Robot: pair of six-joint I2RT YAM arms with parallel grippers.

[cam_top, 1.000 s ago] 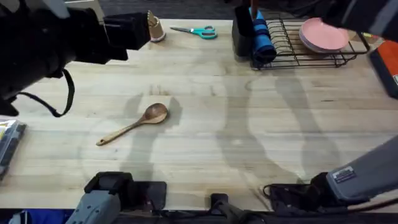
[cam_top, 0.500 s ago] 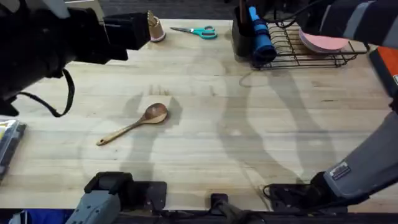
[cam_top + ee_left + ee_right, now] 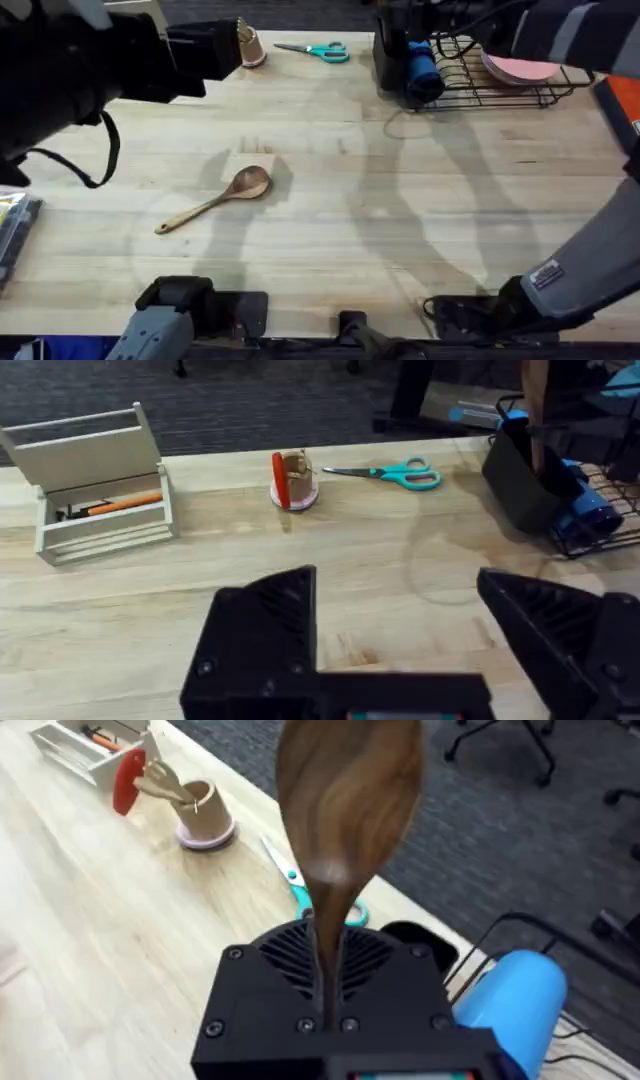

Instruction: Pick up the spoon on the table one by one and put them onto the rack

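While the arm bases sit dark at the near edge, we record the table (image 3: 420, 200) as pale butcher-block, its plank strips running lengthwise, smooth and matte. On its near-left portion lies the light tan spoon (image 3: 213, 201), flat on the wood, round bowl toward the centre and thin handle pointing to the near-left, with open board on every side of it. The middle of the tabletop is bare out to the right edge, crossed by faint arm shadows.

Farther back, the left gripper (image 3: 420, 635) hangs raised above the left side, its black ribbed fingers spread wide apart with nothing between them. Beyond it we note a beige slatted organiser (image 3: 92, 485), a small cup-like object with a red part (image 3: 292, 481) and teal-handled scissors (image 3: 390, 473) along the far edge.

At the far right stands the black wire rack (image 3: 500, 75), its boxy black cutlery holder (image 3: 392, 62) at the left end, a blue roll (image 3: 422, 65) against it and a pink plate (image 3: 520, 60) lying nearly flat on it. The right gripper (image 3: 325, 1010) hovers just above the holder, pinching the darker reddish-brown spoon (image 3: 345, 810) by its handle, glossy grained bowl uppermost.
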